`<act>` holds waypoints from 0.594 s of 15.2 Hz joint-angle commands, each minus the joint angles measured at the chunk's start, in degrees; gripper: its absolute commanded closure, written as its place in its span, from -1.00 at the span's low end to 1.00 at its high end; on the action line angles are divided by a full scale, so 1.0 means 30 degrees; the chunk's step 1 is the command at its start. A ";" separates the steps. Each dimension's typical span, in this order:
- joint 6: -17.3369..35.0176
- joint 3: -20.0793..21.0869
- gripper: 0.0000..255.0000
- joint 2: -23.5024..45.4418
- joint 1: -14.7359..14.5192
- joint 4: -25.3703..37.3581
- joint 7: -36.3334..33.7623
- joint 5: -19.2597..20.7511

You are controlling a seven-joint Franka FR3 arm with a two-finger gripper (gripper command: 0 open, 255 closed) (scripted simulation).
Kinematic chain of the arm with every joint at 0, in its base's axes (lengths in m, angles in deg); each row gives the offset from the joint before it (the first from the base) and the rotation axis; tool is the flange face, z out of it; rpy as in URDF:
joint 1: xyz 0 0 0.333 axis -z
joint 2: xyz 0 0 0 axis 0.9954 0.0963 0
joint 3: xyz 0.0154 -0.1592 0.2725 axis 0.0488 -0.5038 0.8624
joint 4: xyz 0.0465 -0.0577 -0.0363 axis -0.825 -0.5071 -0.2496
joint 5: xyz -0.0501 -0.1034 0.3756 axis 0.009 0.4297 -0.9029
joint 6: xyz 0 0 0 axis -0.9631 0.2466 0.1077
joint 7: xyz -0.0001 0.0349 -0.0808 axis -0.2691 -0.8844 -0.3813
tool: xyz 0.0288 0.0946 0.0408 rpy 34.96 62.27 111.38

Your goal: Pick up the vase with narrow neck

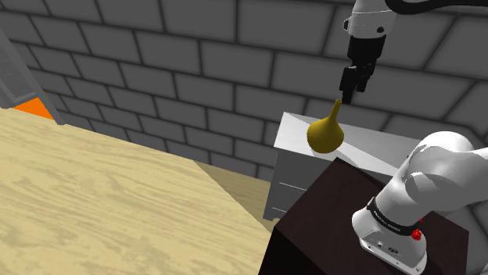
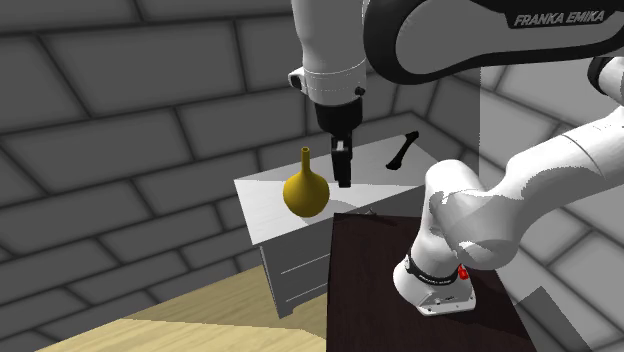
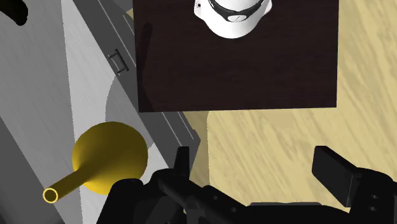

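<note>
The mustard-yellow narrow-necked vase (image 1: 326, 134) stands upright on the grey cabinet (image 1: 375, 145). In the shoulder view the tool (image 1: 347, 95) hangs at the vase's 1 o'clock, near the neck tip. Its fingers are spread, and the vase is outside them. What the vase holds cannot be seen.

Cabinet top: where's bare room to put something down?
Free: cabinet top between yellow vase and wall, and between vase and the black object at its far end. Crowded: the edge by the dark stand, where open jaws hang beside the vase.
</note>
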 commanded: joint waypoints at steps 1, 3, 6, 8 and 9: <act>0.0000 0.0000 -1.00 0.0000 0.0000 0.0000 0.0000 0.0000; 0.0733 -0.0849 -1.00 0.0475 0.0262 -0.0258 0.0862 0.0645; 0.1889 -0.2114 -1.00 0.1403 0.0653 -0.0461 0.2127 0.1548; 0.2687 -0.2952 -1.00 0.2163 0.0895 -0.0471 0.2953 0.2091; 0.3091 -0.3367 -1.00 0.2583 0.1009 -0.0437 0.3363 0.2340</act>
